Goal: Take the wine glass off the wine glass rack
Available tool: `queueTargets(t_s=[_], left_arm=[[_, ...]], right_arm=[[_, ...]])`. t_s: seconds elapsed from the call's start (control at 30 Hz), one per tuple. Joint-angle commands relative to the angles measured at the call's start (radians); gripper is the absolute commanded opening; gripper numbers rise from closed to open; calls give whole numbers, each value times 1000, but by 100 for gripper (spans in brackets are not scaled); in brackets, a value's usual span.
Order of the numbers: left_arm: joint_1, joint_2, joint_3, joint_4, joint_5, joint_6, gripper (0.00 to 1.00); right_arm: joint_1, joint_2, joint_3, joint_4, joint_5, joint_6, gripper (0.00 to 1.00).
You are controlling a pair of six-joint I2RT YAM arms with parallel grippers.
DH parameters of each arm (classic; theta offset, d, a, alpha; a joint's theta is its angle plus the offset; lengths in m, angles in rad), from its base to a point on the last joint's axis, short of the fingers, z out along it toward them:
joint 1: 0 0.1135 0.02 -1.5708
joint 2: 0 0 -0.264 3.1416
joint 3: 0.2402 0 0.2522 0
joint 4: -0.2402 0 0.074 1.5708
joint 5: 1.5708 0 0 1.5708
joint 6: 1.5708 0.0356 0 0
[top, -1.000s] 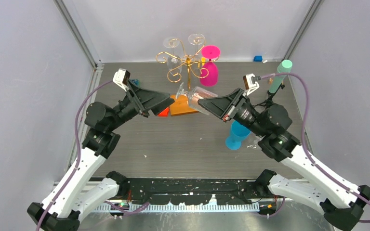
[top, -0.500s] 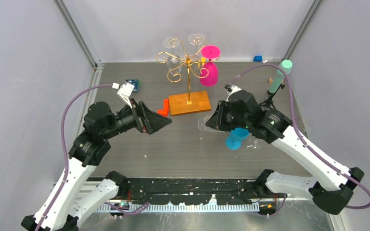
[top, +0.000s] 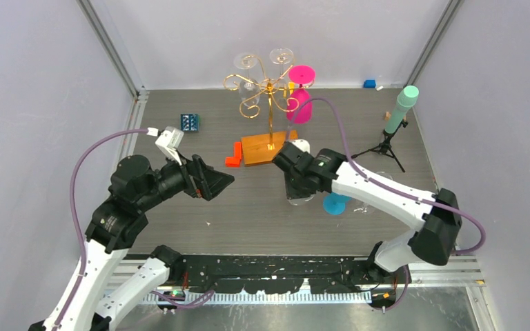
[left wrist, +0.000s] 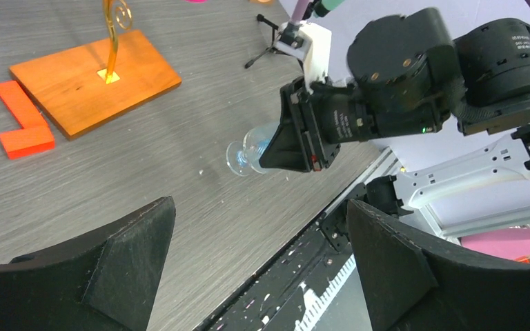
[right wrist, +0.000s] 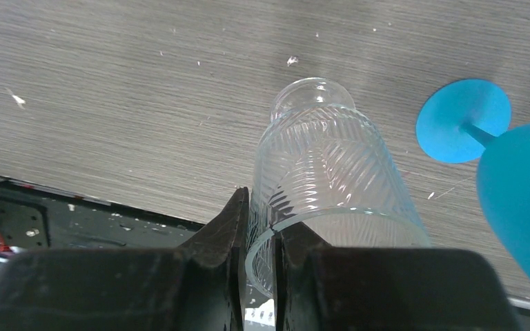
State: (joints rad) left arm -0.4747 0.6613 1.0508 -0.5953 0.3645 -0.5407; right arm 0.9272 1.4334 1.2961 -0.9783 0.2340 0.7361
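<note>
The clear, herringbone-ribbed wine glass (right wrist: pixel 324 165) is off the thin gold wire wine glass rack (top: pixel 270 117) and hangs low over the grey table (top: pixel 248 214), just in front of the rack's orange-brown wooden base (top: pixel 259 150) and a little to its right. The right gripper (right wrist: pixel 262 214) holds it by the rim with its jaws drawn narrow on the wall, one finger outside the bowl and one inside, foot end pointing down. Whether the foot touches the table I cannot tell.

The left gripper (top: pixel 224 181) is spread wide and holds nothing, hovering in front of the base and to its left, well apart from the glass.

The glass looks light, rigid, slick and fragile. A pinch on a thin rim is a small, slippery contact, so the glass could pivot or slide if swung, and a harder squeeze risks chipping the edge. The stem or the lower bowl would likely be a steadier hold. A blue plastic-looking wine glass (right wrist: pixel 517 179) stands just to the right of the held one — close enough to knock when setting down. A pink wine glass (top: pixel 300 103) hangs on the rack behind the base.
</note>
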Motion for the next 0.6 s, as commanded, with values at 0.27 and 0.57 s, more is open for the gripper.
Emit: queueTargets(t_s=[0.27, 0.57], left_arm=[[4, -71, -31, -22, -46, 17, 98], [4, -75, -61, -34, -36, 38, 98]], right_arm=[[39, 100, 14, 36, 71, 55, 0], [7, 140, -30, 62, 52, 81, 0]])
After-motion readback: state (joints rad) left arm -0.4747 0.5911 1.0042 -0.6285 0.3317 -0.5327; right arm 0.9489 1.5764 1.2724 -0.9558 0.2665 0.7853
